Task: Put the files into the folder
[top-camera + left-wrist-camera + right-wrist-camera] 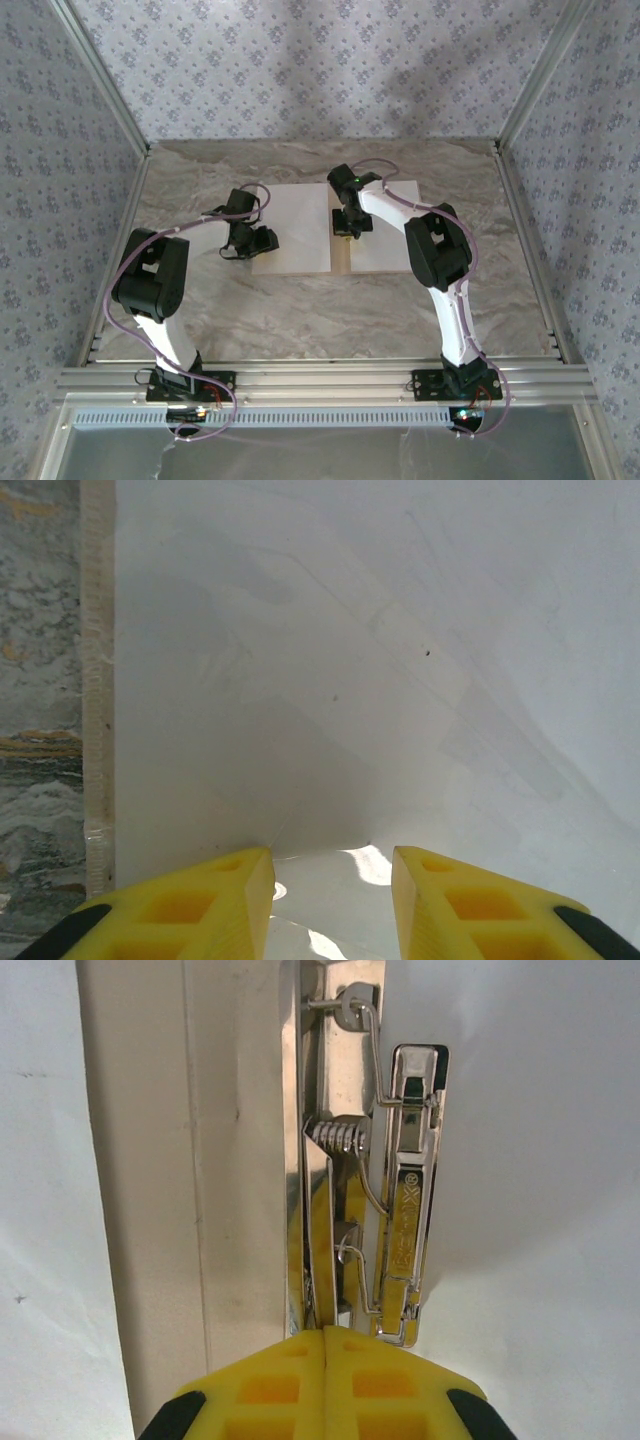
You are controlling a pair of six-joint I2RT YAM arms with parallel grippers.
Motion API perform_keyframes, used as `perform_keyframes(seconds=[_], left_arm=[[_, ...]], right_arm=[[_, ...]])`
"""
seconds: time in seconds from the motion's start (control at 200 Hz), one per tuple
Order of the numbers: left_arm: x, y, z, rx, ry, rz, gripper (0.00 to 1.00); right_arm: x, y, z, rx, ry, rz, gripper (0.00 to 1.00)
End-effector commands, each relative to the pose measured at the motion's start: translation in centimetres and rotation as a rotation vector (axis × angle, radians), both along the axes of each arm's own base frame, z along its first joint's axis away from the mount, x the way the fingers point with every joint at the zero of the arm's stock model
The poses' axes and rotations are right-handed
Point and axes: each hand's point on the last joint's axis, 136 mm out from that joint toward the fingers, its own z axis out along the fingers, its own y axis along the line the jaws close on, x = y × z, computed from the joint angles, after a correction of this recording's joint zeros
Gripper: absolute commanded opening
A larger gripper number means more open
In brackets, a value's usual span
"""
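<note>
Clip stage, it seems: right gripper [325,1345] is pressed shut at the silver spring clip [405,1200] of the white folder [150,1210]. Left gripper [330,865] is held partly open above a thin white paper sheet [350,680] — the clip probably has to be lifted next.

Marbled tabletop [300,320] with open folder [341,260] flat on top

Lower end of clip [410,1210] hidden behind right pincer [325,1336].

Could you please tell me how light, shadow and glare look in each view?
Top external: soft, even light, faint shadows on the back wall. Left wrist: broad shadows cross the white sheet, bright patches by the left pincer. Right wrist: the metal clip gleams, mirroring yellow from the right pincer.
</note>
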Motion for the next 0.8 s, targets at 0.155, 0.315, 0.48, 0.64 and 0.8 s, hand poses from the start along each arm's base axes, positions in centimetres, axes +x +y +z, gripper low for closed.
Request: perform_keyframes(seconds=[0.155,0.315,0.48,0.64,0.8], left_arm=[[-1.8,0.5,-0.7,0.017,0.066,0.007,0.37],[-1.9,0.6,-0.7,0.018,0.066,0.009,0.37],[-1.9,0.6,-0.6,0.019,0.065,0.009,0.37],[-1.9,0.6,-0.5,0.019,0.065,0.009,0.37],[-1.9,0.7,-0.4,0.021,0.062,0.009,0.37]], right_arm=[[-3.5,-2.3,-4.0,-0.061,0.171,-0.031,0.04],[-3.2,-1.6,-2.7,-0.008,0.158,-0.029,0.03],[-3.0,-1.3,-1.8,0.024,0.149,-0.030,0.03],[-2.8,-1.4,-1.1,0.037,0.140,-0.034,0.03],[-2.6,-1.4,-0.5,0.048,0.130,-0.035,0.04]])
